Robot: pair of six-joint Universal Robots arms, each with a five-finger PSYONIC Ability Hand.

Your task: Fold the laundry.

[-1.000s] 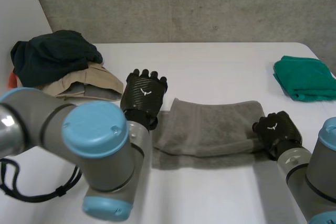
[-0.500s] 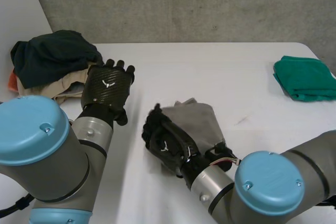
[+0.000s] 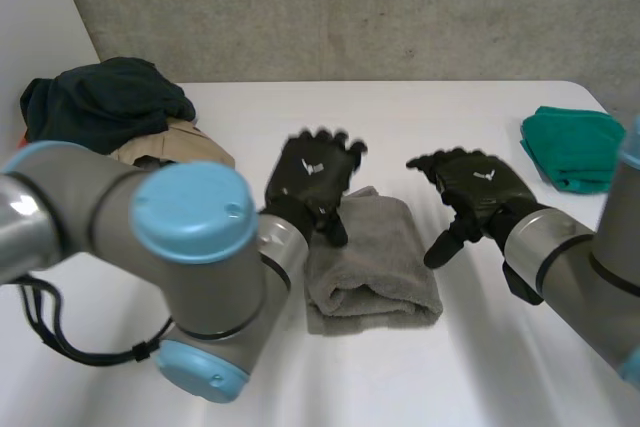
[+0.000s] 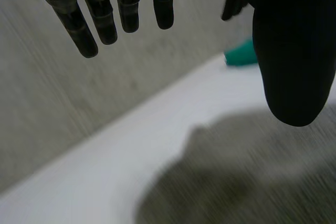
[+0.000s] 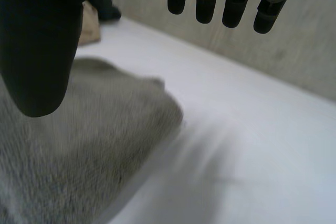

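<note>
Grey towel [image 3: 375, 262] lies folded mid-table [image 3: 420, 117], nearer the front edge. Left hand [image 3: 313, 179] over its far-left corner, right hand [image 3: 475, 187] beside its right edge. Both have fingers spread and grip nothing, probably held clear so the fold settles.

**A robot test room**

This looks like a lab where robots are tried out. The wall [image 3: 350, 7] at the back is rough grey concrete. In front of it stands a plain white tabletop [image 3: 420, 112].

Two big machine arms reach over it, the left arm [image 3: 190, 237] and the right arm [image 3: 570, 257]. They have grey joints and light-blue caps. The arms end in the black left robot hand [image 3: 310, 182] and the black right robot hand [image 3: 480, 187].

The washing lies in separate spots on the tabletop. A pile of clothes [image 3: 110, 107] sits at the far left, and a green cloth [image 3: 575, 147] sits at the far right. A grey towel [image 3: 375, 267] lies in the middle.
</note>
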